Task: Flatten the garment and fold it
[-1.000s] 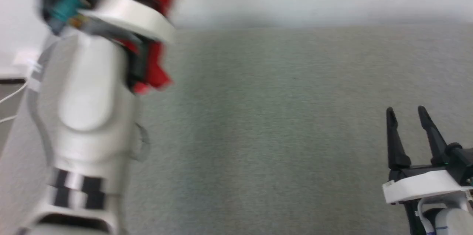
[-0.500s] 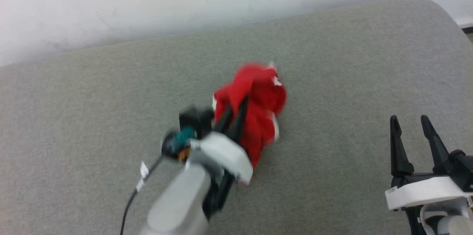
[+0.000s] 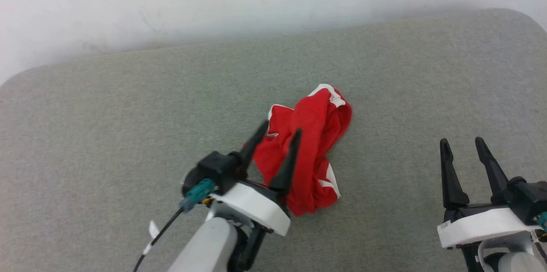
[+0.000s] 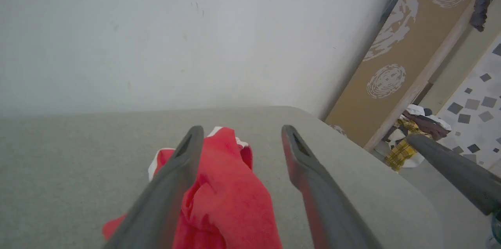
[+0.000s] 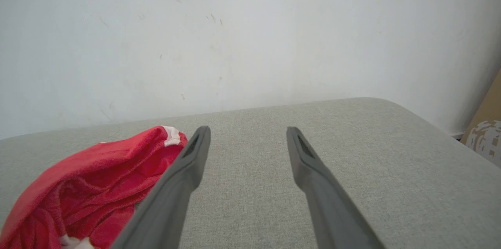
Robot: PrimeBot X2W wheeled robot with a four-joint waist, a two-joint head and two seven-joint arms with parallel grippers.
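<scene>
Garment [image 3: 312, 148]: a bright red pair of shorts with white trim, lying in a crumpled heap near the middle of the grey cushion [image 3: 128, 135].

We judge it light, soft and limp. It is thin cloth that will sag and slide over itself, and nothing about it is fragile. Its layers are bunched, so a pinch into the middle of the heap would probably catch several at once. White-trimmed edges show at the end of the heap nearer the cushion's far edge and at the end nearer its near edge. Those hems look like the better places to take hold, one per gripper, to draw the cloth flat. We judge that flattening is not yet begun.

Left gripper [image 3: 281, 127]: held well above the cushion's middle, with the forearm coming in from the near edge and angled toward the far right corner. Its two fingers stand wide apart over the heap and clamp nothing. The tips do not touch the cloth.

Right gripper [image 3: 461, 140]: over the cushion's near right part, well apart from the garment. Its fingers point toward the far edge, spread wide and empty.
</scene>
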